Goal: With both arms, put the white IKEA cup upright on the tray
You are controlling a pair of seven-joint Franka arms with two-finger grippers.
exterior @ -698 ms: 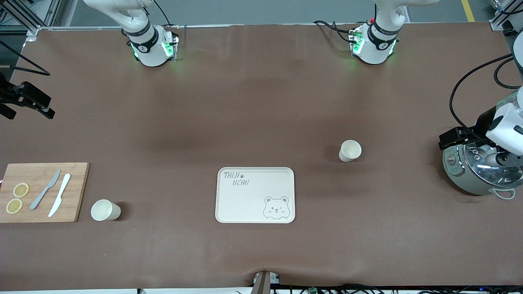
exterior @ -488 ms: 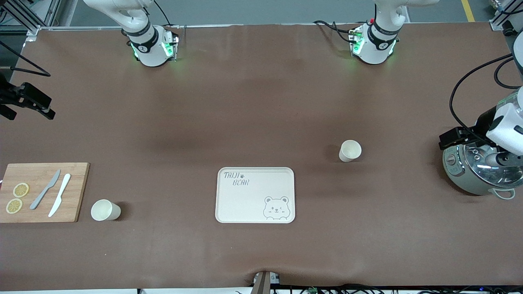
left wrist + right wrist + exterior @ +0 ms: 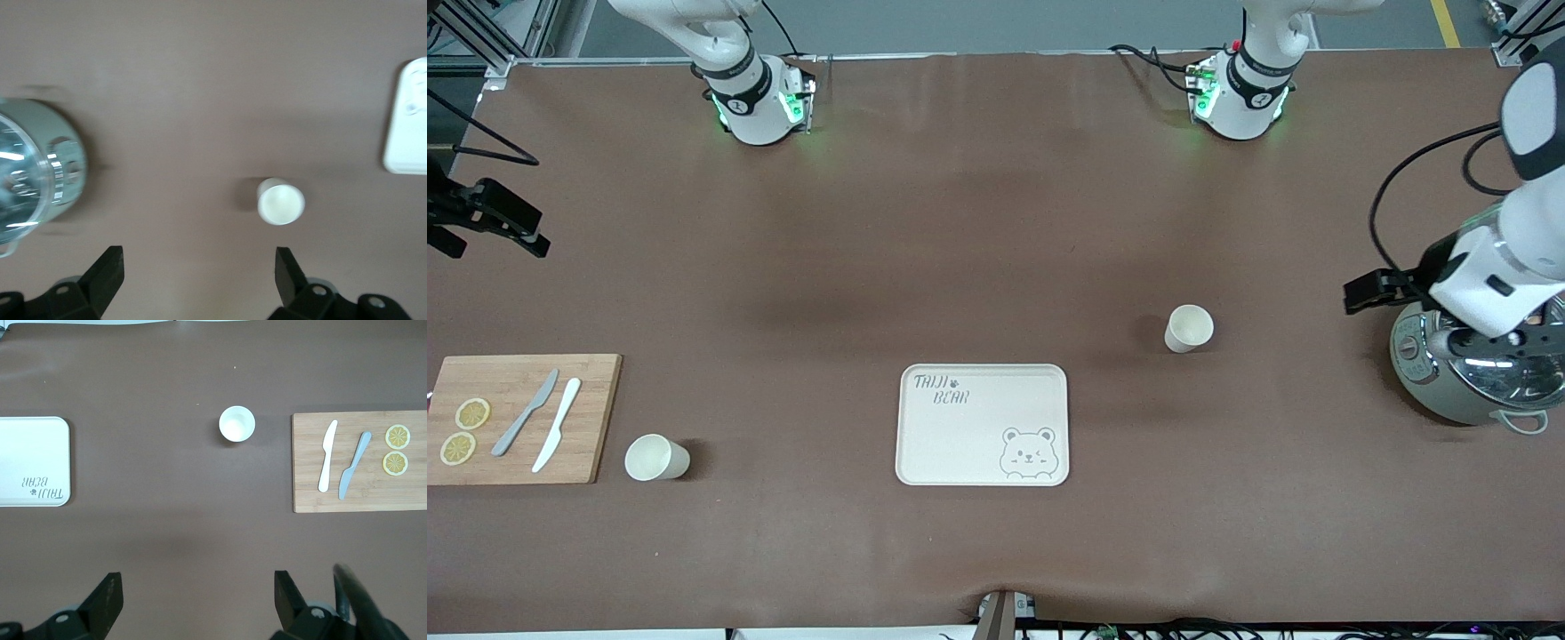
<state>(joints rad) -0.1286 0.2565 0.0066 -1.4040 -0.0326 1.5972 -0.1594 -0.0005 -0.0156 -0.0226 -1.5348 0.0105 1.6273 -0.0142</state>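
You are looking at the flat cream rectangular tray with the bear drawing (image 3: 982, 425) lying bare near the front camera, with both white cups standing upright off it. One small white cup (image 3: 656, 458) is sitting just beside the wooden cutting board (image 3: 520, 418) toward the right arm's end; the other white cup (image 3: 1188, 328) is standing a little farther from the camera, nearer the left arm's end.

Your left pincer (image 3: 199, 277) is hanging spread wide over the tabletop between that cup and the grey-green metal cooker with a shiny lid (image 3: 1467, 373). Your right pincer (image 3: 198, 599) is also spread, empty, high over the right arm's edge of the tabletop.

The risk, as I judge it, is clipping a rim on the way down: these light cups are likely tipping or rolling easily, and the left arm is working close to the cooker.

The brown matte tabletop (image 3: 960, 222) is showing faint creases; cables and grey floor are showing along its edges.
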